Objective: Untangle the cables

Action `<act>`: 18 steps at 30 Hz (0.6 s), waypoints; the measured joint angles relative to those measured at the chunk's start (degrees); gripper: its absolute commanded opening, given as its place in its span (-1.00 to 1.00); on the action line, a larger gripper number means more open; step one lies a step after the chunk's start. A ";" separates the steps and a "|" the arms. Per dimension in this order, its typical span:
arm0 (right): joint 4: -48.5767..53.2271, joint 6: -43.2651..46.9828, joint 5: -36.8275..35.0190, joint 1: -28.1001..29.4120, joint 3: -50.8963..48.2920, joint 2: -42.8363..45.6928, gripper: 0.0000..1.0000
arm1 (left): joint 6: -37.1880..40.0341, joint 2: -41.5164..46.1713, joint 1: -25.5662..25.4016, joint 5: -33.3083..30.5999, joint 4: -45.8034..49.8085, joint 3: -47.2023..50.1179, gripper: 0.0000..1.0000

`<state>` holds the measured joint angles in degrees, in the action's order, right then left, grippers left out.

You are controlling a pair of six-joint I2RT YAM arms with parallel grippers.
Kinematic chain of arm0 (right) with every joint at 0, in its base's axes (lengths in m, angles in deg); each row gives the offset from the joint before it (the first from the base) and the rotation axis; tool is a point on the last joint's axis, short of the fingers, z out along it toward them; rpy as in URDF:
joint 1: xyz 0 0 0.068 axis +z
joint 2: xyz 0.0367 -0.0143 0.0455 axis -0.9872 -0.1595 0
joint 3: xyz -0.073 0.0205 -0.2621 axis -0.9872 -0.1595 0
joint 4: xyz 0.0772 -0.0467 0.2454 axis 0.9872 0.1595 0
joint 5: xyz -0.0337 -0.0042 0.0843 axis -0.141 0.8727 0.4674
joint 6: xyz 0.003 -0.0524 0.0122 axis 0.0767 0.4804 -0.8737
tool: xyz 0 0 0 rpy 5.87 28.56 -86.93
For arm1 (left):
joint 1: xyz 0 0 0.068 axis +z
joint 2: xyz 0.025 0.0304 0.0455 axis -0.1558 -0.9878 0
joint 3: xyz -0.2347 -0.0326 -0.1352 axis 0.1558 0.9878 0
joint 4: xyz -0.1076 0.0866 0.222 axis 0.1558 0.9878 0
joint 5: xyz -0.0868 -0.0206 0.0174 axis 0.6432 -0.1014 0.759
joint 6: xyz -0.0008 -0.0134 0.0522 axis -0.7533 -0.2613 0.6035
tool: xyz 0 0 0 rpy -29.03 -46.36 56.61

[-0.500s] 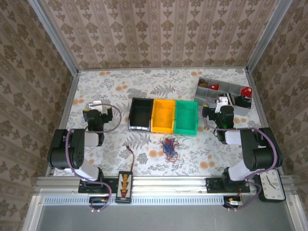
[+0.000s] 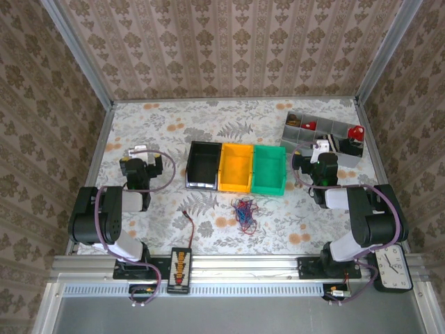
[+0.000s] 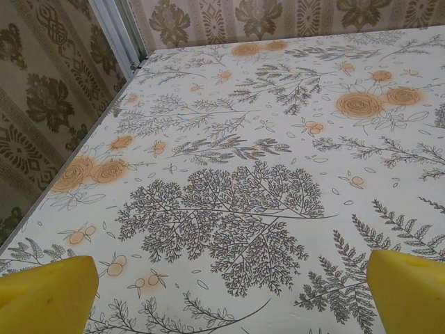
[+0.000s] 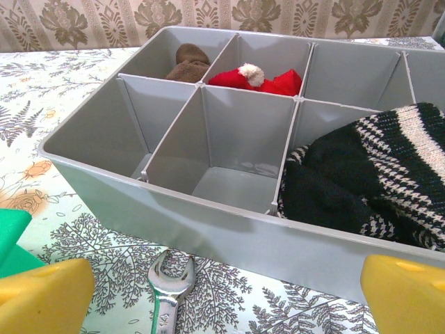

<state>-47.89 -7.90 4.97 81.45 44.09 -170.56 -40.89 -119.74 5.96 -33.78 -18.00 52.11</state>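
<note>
Two grippers, both spread wide. I see the left gripper [image 3: 226,299] hanging over the floral surface [image 3: 229,202] on the left side. The right gripper [image 4: 222,299] faces a grey divided tray [image 4: 208,219], with a wrench [image 4: 165,292] lying just in front of it. Red-and-blue cables [image 2: 244,212] lie tangled on the surface between the arms, just nearside of the yellow bin [image 2: 235,168] and green bin [image 2: 269,170], well apart from both grippers.

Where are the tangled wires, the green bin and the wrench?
tangled wires [image 2: 243,213], top view, middle of the bunch.
green bin [image 2: 269,170], top view, its bare floor.
wrench [image 4: 165,303], right wrist view, its handle.
</note>
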 measured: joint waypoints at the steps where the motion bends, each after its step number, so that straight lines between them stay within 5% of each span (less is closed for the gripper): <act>1: 0.00 0.02 0.02 0.00 0.00 0.00 1.00 | 0.00 0.00 0.00 0.00 0.00 0.00 1.00; 18: 0.00 0.00 0.02 0.00 0.00 0.00 1.00 | 0.00 0.00 0.42 1.20 0.02 0.00 0.99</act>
<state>-47.89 -7.90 4.99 81.45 44.09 -170.56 -40.89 -119.74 6.37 -32.58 -17.98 52.11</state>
